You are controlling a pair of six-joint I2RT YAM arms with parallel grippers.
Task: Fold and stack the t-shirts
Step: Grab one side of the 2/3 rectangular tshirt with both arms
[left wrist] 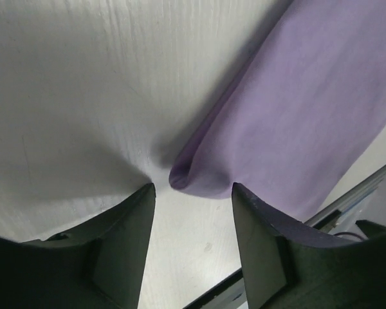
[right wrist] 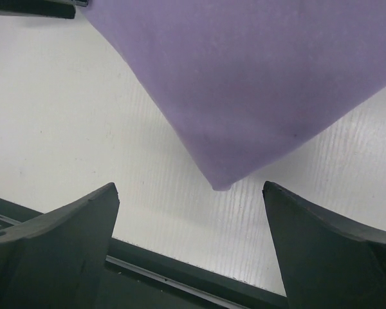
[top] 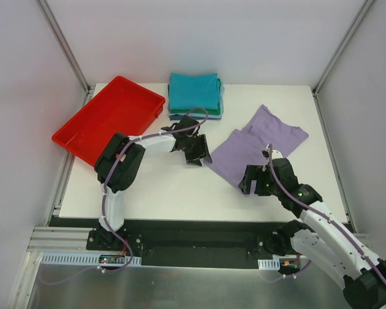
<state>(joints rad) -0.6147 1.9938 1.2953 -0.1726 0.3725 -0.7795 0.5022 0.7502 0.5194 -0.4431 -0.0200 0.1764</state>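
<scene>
Fingers of the right gripper (right wrist: 190, 193) are standing wide apart over the near part of the table (top: 167, 187). They are holding nothing, and the nearest corner of the lavender t-shirt (right wrist: 257, 77) is pointing into the gap just ahead of the tips. The shirt is lying skewed on the right half of the table, with one sleeve reaching toward the far right. At its left edge the left gripper (left wrist: 193, 190) is hovering low with its fingers also apart. They are framing a doubled, rolled corner of the cloth, and nothing is being clamped there either.

Judging by this, the step in hand is taking two corners for a fold. Doing it well is going to mean:
- sliding one finger of each gripper under the cloth rather than pressing on top;
- catching both layers at the rolled corner on the left;
- closing both sides together and lifting evenly, so the thin cotton is not dragging or bunching.

Farther back, the folded stack (top: 193, 93) is sitting at the far edge, teal on top with green and light-blue edges peeking out beneath. At least three shirts are showing, and I cannot tell the full number. Left of it, the red tray (top: 112, 116) is resting at an angle over the far-left corner.

Counting up, the scene is showing two grippers, one unfolded shirt, one stack and one tray.
</scene>
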